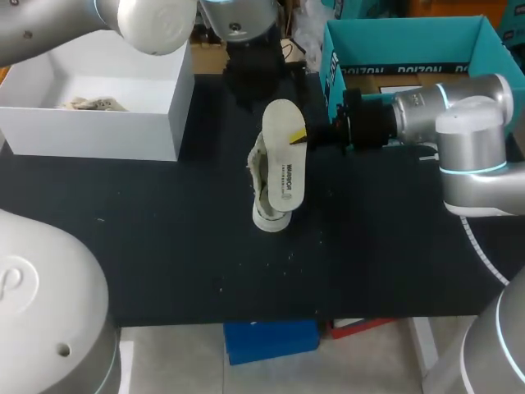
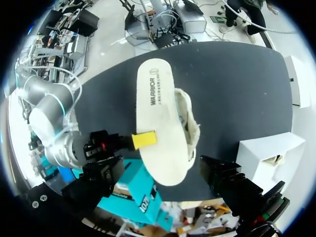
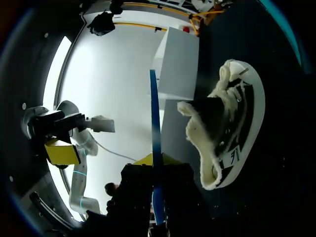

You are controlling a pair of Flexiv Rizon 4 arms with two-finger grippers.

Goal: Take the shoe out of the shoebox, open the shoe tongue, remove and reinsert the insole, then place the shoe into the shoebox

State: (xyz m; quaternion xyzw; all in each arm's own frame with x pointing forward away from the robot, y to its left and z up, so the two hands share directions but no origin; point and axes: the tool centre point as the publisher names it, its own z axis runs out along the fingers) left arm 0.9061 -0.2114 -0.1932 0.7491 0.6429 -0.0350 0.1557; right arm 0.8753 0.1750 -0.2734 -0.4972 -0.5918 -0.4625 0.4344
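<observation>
Mid-table, over the shoe (image 1: 264,205), we're pinching the insole (image 1: 283,164) in our right gripper (image 1: 302,135), w/ left gripper (image 2: 165,192) hanging open. Risk: edge-only grip slipping, insole dropping or shoving shoe askew.

Black table (image 1: 164,254) with an open teal box (image 1: 408,37)
The teal box stands at the table's far right corner, and a brown cardboard surface (image 1: 410,82) shows inside it. Well apart from the box, toward the far left, lies a pale shoe (image 1: 90,104). On the near side of the box, the dark table top carries a few pale specks.
</observation>
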